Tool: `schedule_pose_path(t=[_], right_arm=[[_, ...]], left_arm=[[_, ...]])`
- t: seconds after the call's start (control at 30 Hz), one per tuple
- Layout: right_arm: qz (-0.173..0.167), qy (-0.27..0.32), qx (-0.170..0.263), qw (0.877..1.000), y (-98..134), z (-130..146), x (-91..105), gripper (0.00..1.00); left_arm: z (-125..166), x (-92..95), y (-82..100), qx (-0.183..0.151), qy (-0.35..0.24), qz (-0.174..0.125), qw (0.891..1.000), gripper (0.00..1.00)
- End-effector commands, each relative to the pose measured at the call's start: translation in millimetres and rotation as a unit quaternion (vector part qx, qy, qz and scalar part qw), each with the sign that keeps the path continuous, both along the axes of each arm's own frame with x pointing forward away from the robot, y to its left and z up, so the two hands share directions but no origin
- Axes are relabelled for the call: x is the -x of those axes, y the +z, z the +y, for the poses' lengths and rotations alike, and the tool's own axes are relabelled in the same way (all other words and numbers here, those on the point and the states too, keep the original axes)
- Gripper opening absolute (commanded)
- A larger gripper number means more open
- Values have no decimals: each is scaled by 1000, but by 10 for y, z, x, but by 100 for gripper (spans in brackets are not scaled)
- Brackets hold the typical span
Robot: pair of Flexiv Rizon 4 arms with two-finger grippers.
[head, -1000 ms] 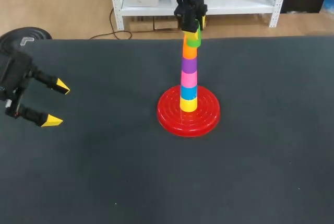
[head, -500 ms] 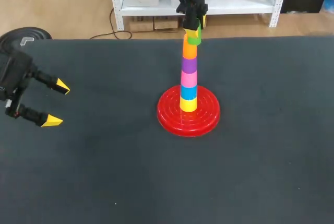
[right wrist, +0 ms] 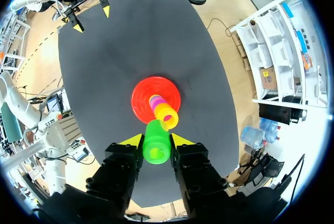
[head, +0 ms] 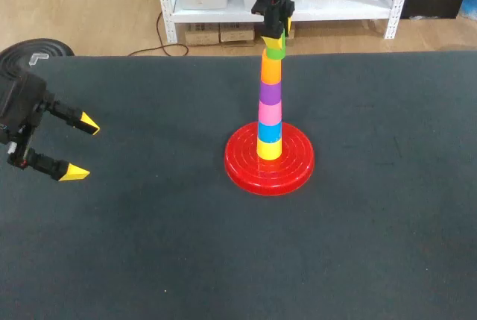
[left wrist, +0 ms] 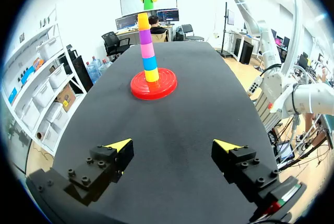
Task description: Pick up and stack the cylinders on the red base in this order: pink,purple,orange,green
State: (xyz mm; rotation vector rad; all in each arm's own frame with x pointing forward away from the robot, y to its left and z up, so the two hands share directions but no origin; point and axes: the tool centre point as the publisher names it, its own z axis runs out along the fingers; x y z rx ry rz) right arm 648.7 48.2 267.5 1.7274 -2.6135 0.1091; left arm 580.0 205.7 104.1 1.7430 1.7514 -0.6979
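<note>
Head view showed the right pincer (head: 273, 35) above the stack, its fingers closed from two sides on the green cylinder (head: 276, 52); that cylinder sat just over the orange cylinder (head: 270, 71), a little off to one side, and whether the two touched could not be told; below came the purple cylinder (head: 270, 94), the pink cylinder (head: 269, 115), a blue cylinder (head: 269, 132) and a yellow cylinder (head: 269, 148), upright at the middle of the red base (head: 246, 167) on the dark worktop (head: 149, 245); the left pincer (head: 82, 148) was near the worktop's left edge, well apart from the base, spread wide and holding nothing.
</note>
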Motion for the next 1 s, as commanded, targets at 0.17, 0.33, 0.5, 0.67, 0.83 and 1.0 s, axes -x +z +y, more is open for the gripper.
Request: schedule_pose_path(t=[0.17,0.33,0.5,0.67,0.83,1.0], right_arm=[[10,0,2,1000,-6,-2,-118,0],[12,4,2,1000,-17,28,-145,0],[18,11,2,1000,-60,67,-139,0],[21,12,4,1000,-85,74,-125,0],[24,12,3,1000,-119,54,-120,0],[27,9,-2,1000,-150,20,-126,0]], left_arm=[[6,5,-11,1,0,-2,1000,100],[6,5,-11,1,0,-2,1000,100],[6,5,-11,1,0,-2,1000,100],[6,5,-11,1,0,-2,1000,100],[6,5,-11,1,0,-2,1000,100],[6,5,-11,1,0,-2,1000,100]])
